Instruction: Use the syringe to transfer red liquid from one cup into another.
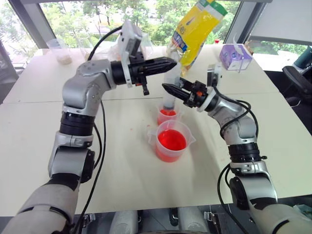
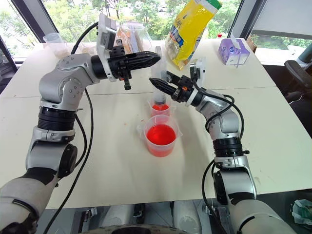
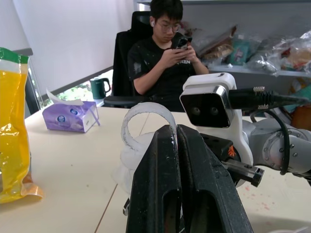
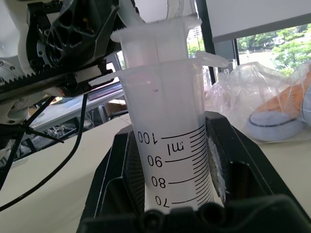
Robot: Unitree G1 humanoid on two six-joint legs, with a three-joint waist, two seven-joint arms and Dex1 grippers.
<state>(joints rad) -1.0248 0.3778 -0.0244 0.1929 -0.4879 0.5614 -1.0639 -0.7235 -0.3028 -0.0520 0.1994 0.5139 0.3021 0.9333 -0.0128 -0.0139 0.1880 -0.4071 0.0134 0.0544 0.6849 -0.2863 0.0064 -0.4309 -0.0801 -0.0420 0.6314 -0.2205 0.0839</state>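
The syringe (image 1: 169, 97) stands upright, its lower end in the small clear cup (image 1: 167, 116), which holds some red liquid. My right gripper (image 1: 166, 88) is shut on the syringe barrel (image 4: 170, 165), which has printed markings. My left gripper (image 1: 173, 62) reaches in from the left above it, its fingers (image 3: 194, 184) shut at the clear ring (image 3: 146, 116) on top of the white plunger (image 4: 155, 39). The plunger sits almost fully pushed in. The larger spouted beaker (image 1: 171, 142) stands just in front of the small cup, with red liquid (image 1: 171, 140) in it.
A yellow bag (image 1: 196, 30) stands behind the cups and a purple tissue box (image 1: 235, 57) at the back right. A clear cup (image 1: 59, 50) sits at the far left. A person (image 3: 167, 58) sits beyond the table. Small red drops dot the tabletop (image 1: 136, 122).
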